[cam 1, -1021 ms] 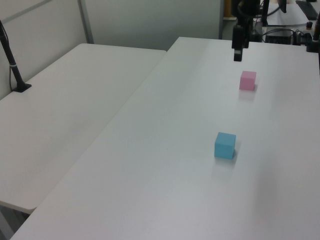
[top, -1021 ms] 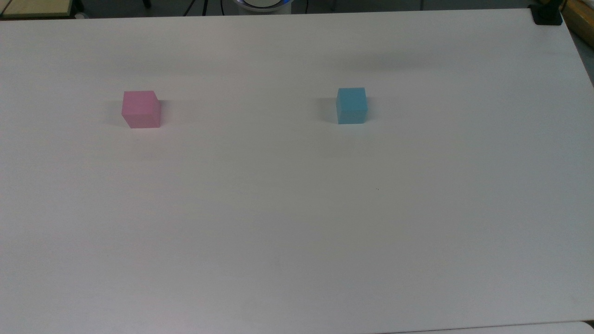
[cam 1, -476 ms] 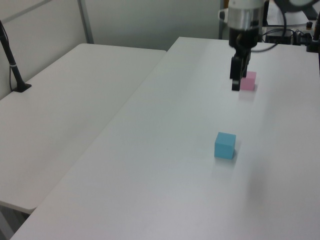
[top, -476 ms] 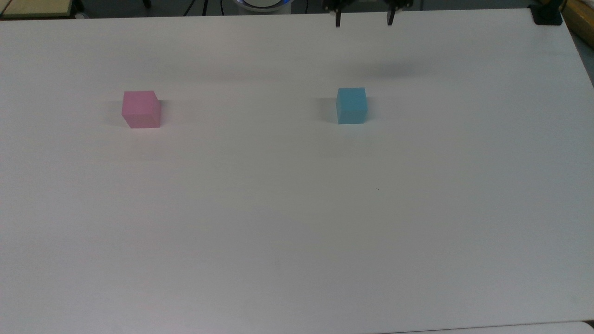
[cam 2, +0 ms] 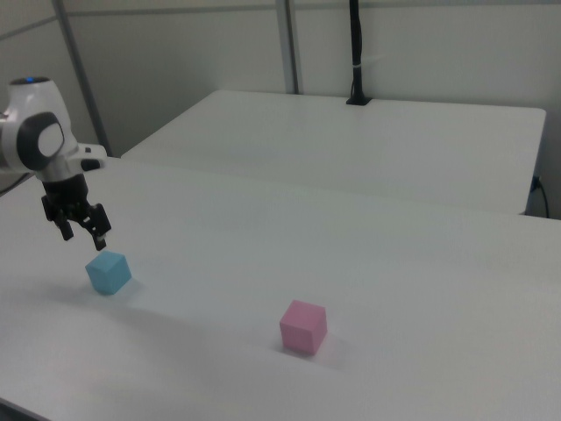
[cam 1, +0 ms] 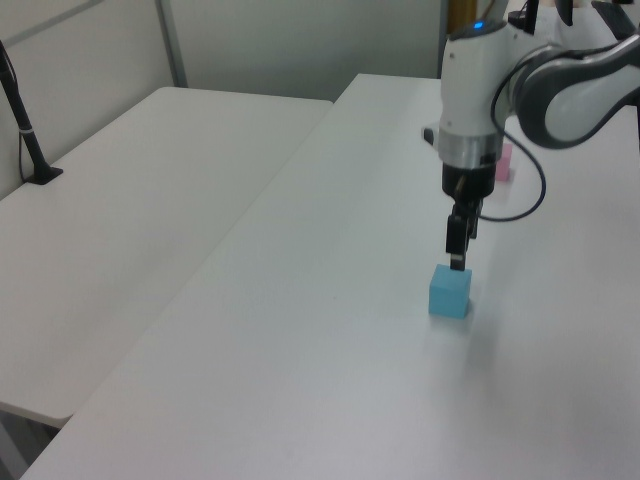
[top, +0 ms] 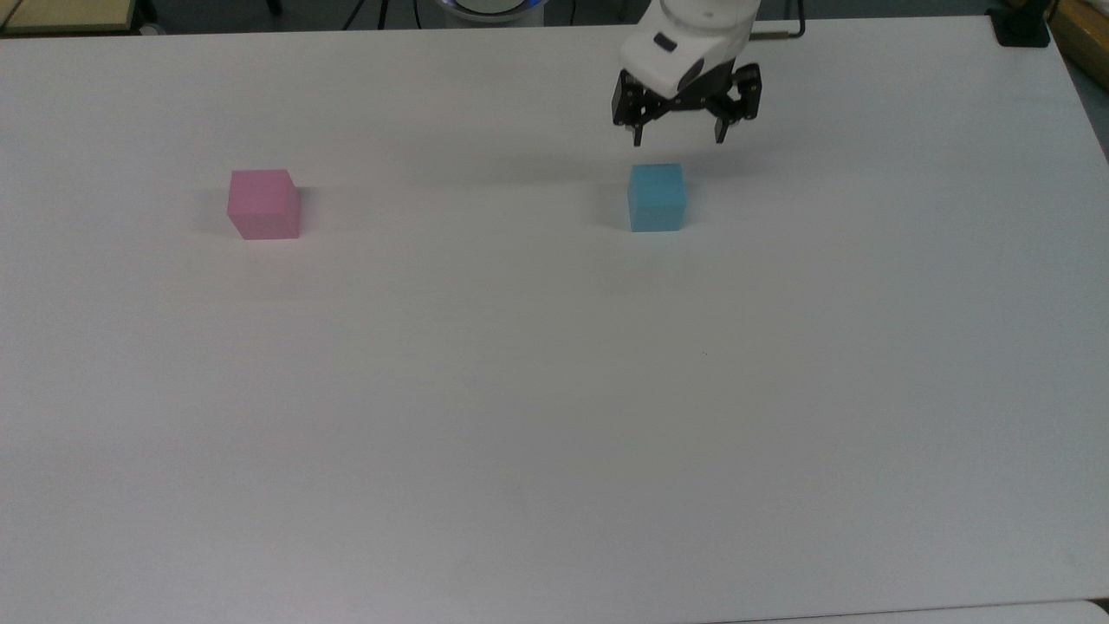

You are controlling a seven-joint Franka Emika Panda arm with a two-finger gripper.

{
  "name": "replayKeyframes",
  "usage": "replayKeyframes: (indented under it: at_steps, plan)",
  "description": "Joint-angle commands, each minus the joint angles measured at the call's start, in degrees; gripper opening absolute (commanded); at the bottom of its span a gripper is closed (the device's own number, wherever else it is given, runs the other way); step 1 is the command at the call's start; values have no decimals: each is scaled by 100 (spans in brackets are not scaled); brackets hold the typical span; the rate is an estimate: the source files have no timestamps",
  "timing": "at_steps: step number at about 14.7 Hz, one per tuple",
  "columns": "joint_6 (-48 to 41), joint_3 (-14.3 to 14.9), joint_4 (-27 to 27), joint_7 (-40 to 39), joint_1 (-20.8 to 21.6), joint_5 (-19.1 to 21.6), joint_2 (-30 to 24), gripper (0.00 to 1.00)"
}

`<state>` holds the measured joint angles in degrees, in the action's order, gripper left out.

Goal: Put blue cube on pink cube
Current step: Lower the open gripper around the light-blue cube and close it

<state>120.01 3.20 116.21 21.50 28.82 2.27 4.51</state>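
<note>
Since half a second earlier the arm had descended and advanced: in the top view the gripper (top: 677, 137) went from just its finger tips at the far edge to its fingers and part of its white body over the worktop (top: 554, 416), and in the left view it moved from beside the pink cube (cam 1: 503, 161) to directly above the blue cube (cam 1: 450, 291).

Fingers (top: 638, 132) stood wide apart, pointing down, holding nothing. Their gap looked wider than the blue cube (top: 657, 198). In the right view the gripper (cam 2: 81, 237) hung slightly above the blue cube (cam 2: 109, 272), not touching it.

Blue cube sat flat on the worktop, towards the top view's right of centre. Pink cube (top: 263, 204) sat flat, well apart, on the top view's left, roughly level with the blue one. In the right view the pink cube (cam 2: 303, 326) lay nearer the camera and to the right view's right of the blue cube. Both cubes were unchanged in position.
</note>
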Motion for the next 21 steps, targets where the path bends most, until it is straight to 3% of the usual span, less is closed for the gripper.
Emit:
replayKeyframes:
  at_steps: [1,3,12,13,14,15,17,19,21]
  plan:
    - [312,85,50,39,71,-113,366,100]
    - [321,85,59,39,1,-297,489,100]
    - [831,93,112,39,-34,-394,806,100]
    - [857,93,164,39,-25,-481,815,94]
    - [1031,85,269,39,-8,-517,815,81]
    - [1172,93,314,39,1,-509,806,58]
    - [1174,93,314,39,1,-517,797,26]
    - [1121,93,314,21,10,-517,788,16]
    - [1025,93,288,12,10,-517,736,15]
